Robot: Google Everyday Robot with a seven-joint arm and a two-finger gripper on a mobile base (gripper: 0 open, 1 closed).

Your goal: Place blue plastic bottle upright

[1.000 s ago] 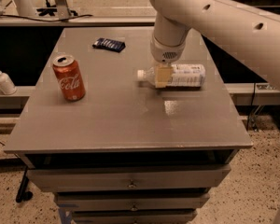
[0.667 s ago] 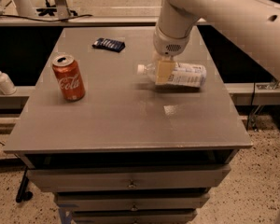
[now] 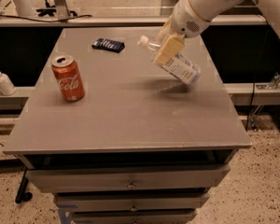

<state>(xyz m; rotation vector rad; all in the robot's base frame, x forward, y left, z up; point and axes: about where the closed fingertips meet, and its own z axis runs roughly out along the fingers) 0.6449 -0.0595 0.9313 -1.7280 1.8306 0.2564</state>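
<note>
The blue plastic bottle [image 3: 177,65] is clear with a white cap at its upper left and a white-blue label. It hangs tilted above the right part of the grey table [image 3: 130,115], cap end up and left, base end lower right near the tabletop. My gripper [image 3: 167,46] comes down from the upper right on the white arm and is shut on the bottle's neck end, its tan fingers [image 3: 169,49] around it. The bottle's shadow lies on the table below it.
A red Coca-Cola can [image 3: 68,77] stands upright on the left of the table. A dark blue packet [image 3: 108,45] lies at the back. A small white pump bottle [image 3: 2,81] stands on a shelf off the table's left edge. Drawers are below the tabletop.
The bottle lay flat on the table with the gripper over it. Now the gripper has lifted its cap end, so the bottle is tilted off the tabletop.
</note>
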